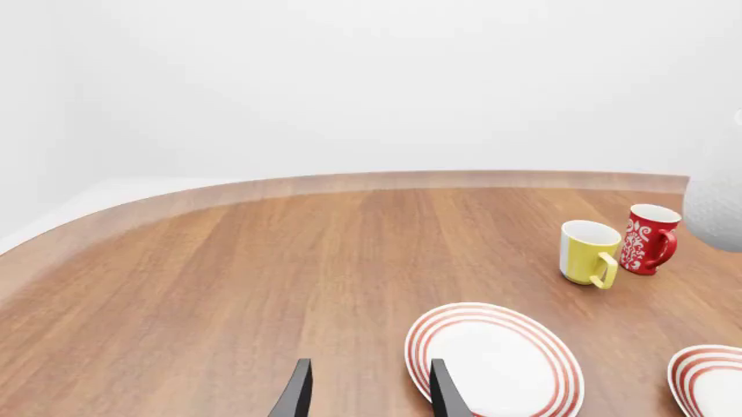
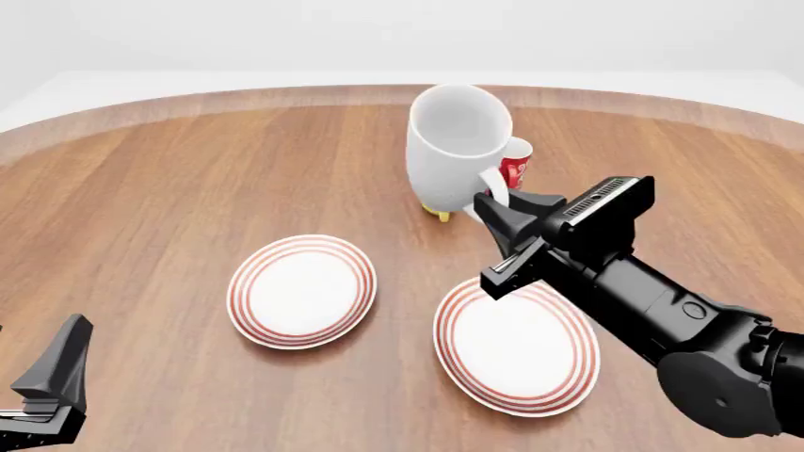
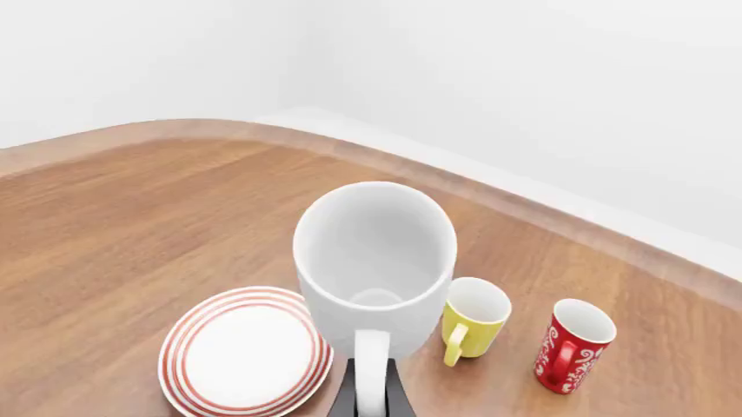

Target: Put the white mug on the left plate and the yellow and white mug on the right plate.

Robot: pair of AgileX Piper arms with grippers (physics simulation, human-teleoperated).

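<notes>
Right claw point(image 3: 371, 398) grips the white mug point(image 3: 374, 261) by its handle, aloft

Bare wooden table point(image 2: 176, 179) lies open around the left plate point(image 2: 301, 291) and right plate point(image 2: 515, 345). Behind them, the yellow and white mug point(image 3: 473, 318) and red cup point(image 3: 573, 345) stand just beside each other.
</notes>
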